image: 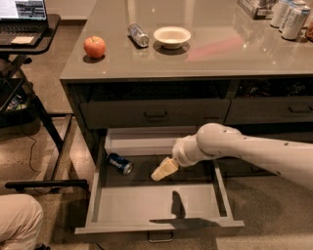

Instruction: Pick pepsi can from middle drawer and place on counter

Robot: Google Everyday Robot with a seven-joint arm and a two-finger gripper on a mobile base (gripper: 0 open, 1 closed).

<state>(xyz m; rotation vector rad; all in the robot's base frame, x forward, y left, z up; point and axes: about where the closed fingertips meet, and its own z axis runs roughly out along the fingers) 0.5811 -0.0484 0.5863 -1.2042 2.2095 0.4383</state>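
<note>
Count, single view.

- gripper (164, 169): 1, coming down above the open drawer.
- middle drawer (156, 225): 1, pulled out below the gripper.
- pepsi can (120, 163): 1, near the gripper on its view-left, not touching it.
- white tray (142, 142): 1, just behind the gripper.
- dark-fronted drawers (155, 115): 2, both shut. One is directly above the gripper, the other up to its view-right.
- counter (220, 53): 1, well above the gripper.
- On the counter: apple (95, 47) 1; silver can (138, 35) 1, lying down; bowl (172, 36) 1; tall pale cans (296, 22) at least 2, far up-right of the gripper.
- laptop (22, 12): 1, far up-left of the gripper.
</note>
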